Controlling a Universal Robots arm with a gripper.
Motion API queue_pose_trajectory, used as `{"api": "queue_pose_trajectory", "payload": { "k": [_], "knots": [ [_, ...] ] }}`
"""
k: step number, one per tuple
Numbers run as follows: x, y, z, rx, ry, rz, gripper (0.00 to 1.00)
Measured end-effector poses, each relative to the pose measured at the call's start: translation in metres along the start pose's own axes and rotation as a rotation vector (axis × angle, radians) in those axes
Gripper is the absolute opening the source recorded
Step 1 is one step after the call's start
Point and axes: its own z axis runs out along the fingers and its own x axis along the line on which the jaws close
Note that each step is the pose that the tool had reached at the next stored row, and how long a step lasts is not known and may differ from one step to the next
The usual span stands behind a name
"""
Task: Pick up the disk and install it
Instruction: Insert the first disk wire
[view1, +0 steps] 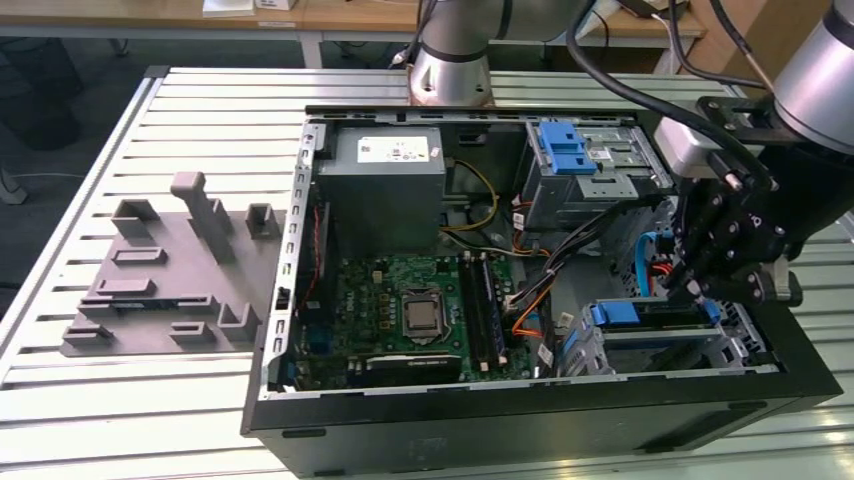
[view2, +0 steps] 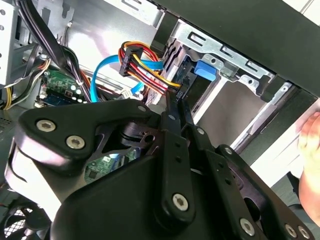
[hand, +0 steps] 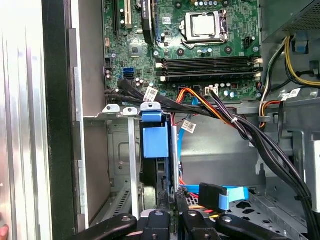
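The open computer case (view1: 534, 420) lies on the slatted counter (view1: 134, 400). The tool (view1: 707, 285) hangs over its lower drive bay, where the disk (hand: 153, 145) stands edge-on, mostly hidden; the tool's grip I cannot tell.

We're looking at a black computer case (view1: 534, 425) sitting on a pale silver slatted table (view1: 80, 400), with a flat grey moulded fixture (view1: 167, 275) lying beside it. Inside, the motherboard (view1: 400, 305) is dark green with black memory slots, and the power supply (view1: 387, 165) is plain grey with a white label. The disk (view1: 661, 315) shows a bright blue carrier over a dark body (that same blue turns up in the first wrist view (hand: 154, 142)). The gripper (view1: 714, 275) is matte black with silver screw heads, clear in the second wrist view (view2: 175, 150). Cables run red, orange, yellow and black (view2: 145, 67), plus a light blue flat data cable (view2: 102, 75). The drive cage (view1: 587, 165) is bare silver metal with a blue latch.
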Motion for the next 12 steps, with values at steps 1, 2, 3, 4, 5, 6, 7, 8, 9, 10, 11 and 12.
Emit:
{"api": "queue_pose_trajectory", "payload": {
  "k": [1,2,3,4,5,6,7,8,9,10,11,12],
  "knots": [
    [0.0002,0.0000,0.0001,0.0001,0.0011,0.000,0.16],
    [0.0006,0.0000,0.0003,0.0001,0.0016,0.000,0.16],
    [0.0008,0.0000,0.0004,0.0002,0.0020,0.000,0.16],
    [0.0010,0.0001,0.0006,0.0002,0.0022,0.000,0.16],
    [0.0012,0.0001,0.0008,0.0002,0.0024,0.000,0.16],
    [0.0013,0.0001,0.0009,0.0002,0.0026,0.000,0.16],
    [0.0013,0.0002,0.0011,0.0002,0.0027,0.000,0.16],
    [0.0013,0.0004,0.0015,0.0002,0.0026,0.000,0.16],
    [0.0013,0.0005,0.0018,0.0002,0.0026,0.000,0.16],
    [0.0013,0.0006,0.0022,0.0000,0.0027,0.000,0.16],
    [0.0013,0.0006,0.0026,-0.0001,0.0028,0.000,0.16],
    [0.0013,0.0006,0.0030,-0.0001,0.0028,0.000,0.16]
  ]
}}
